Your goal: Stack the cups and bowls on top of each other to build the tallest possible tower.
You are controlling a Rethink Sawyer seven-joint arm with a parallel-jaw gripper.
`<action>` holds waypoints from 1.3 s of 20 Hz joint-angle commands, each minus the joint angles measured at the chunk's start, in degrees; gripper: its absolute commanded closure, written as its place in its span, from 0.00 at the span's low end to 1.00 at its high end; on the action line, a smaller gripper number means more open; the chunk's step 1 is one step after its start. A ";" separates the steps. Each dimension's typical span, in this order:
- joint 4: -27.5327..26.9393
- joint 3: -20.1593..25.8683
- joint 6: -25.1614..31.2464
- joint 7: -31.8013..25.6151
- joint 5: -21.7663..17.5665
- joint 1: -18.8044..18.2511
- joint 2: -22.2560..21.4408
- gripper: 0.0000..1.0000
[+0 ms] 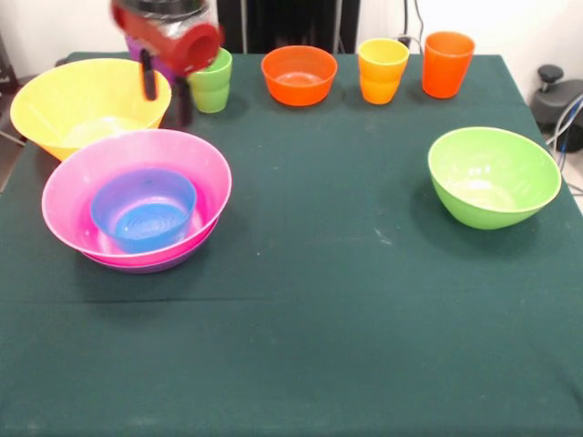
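Observation:
A low pile stands at the front left: a blue bowl (144,211) sits inside a pink bowl (137,159), and the pink bowl rests in a purple bowl (146,267) that shows only its rim. A yellow bowl (86,105) is behind the pile. My gripper (165,91) hangs open over the yellow bowl's right rim, next to a light green cup (212,82). A bit of the purple cup (136,45) shows behind the gripper. An orange bowl (299,75), a yellow-orange cup (383,71) and an orange cup (447,64) line the far edge. A light green bowl (494,177) sits at the right.
The dark green tablecloth (319,319) covers the table. A dark object with cables (557,100) stands off the table's right edge.

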 commanded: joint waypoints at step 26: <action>2.74 28.88 -1.02 -34.58 -20.28 -10.21 3.17 0.00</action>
